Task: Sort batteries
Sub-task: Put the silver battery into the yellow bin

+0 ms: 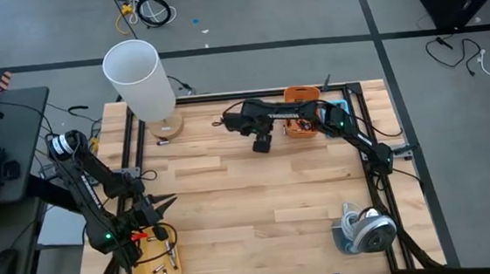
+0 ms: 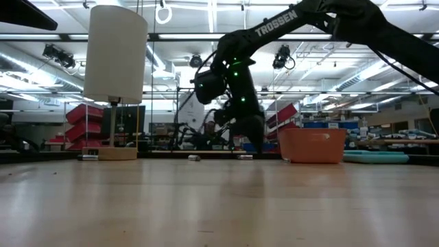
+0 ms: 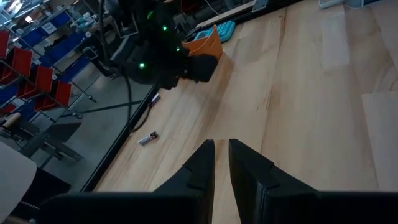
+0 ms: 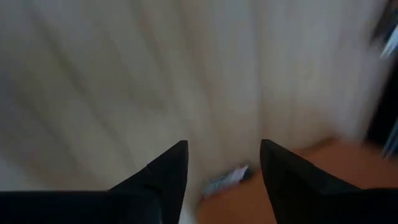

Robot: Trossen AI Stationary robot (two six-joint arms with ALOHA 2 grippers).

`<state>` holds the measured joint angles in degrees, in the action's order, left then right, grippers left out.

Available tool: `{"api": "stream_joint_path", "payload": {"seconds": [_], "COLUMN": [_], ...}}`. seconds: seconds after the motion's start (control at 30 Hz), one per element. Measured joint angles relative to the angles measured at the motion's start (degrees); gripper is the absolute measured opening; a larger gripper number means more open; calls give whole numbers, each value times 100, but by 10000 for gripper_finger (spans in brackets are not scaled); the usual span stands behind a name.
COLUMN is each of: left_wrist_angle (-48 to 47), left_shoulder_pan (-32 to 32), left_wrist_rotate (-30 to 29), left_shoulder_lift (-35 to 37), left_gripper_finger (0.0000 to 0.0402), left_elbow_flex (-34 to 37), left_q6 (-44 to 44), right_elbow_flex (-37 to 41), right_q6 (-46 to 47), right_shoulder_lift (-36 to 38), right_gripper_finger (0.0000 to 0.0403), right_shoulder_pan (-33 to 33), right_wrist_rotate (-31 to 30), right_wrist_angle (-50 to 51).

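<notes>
My right gripper point(image 1: 261, 144) reaches over the far middle of the table, pointing steeply down, open. A small silvery battery point(image 4: 227, 179) lies on the wood below the gap between its fingers point(image 4: 224, 155), untouched; it also shows in the low view point(image 2: 245, 157). Another battery point(image 3: 147, 138) lies to its left near the far edge point(image 2: 194, 158). My left gripper point(image 1: 164, 203) waits at the near left above a wooden tray point(image 1: 181, 265) that holds several batteries point(image 1: 161, 268). Its fingers point(image 3: 222, 144) stand a narrow gap apart with nothing between them.
An orange bin point(image 1: 301, 124) stands at the far edge just right of my right gripper, with a blue calculator point(image 1: 338, 110) to its right. A lamp with a white shade point(image 1: 139, 75) stands at the far left. A bulky blue-and-grey object with a white cord lies near right.
</notes>
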<state>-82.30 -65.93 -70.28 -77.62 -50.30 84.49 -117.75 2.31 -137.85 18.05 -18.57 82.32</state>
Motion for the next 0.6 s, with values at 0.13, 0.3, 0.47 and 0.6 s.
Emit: {"api": "stream_joint_path", "payload": {"seconds": [0.13,0.3,0.47,0.6], "left_wrist_angle": [-99,-86,-109,-119], "left_shoulder_pan": [0,0,-2,0], "left_wrist_rotate": [0,0,-52,-239], "left_shoulder_lift": [0,0,0,0], "left_gripper_finger": [48,48,48,48], "left_elbow_flex": [0,0,0,0], "left_q6": [-2,141,168,170], "right_elbow_flex": [-43,-397,-722,-726], "right_q6": [-566,-591,22,357], "right_shoulder_lift": [5,12,25,-9], "right_gripper_finger": [163,134,124,125], "right_shoulder_pan": [20,269,603,774], "right_wrist_rotate": [-84,615,1817,2301], "right_wrist_angle": [-1016,-1639,-2312,-2761]}}
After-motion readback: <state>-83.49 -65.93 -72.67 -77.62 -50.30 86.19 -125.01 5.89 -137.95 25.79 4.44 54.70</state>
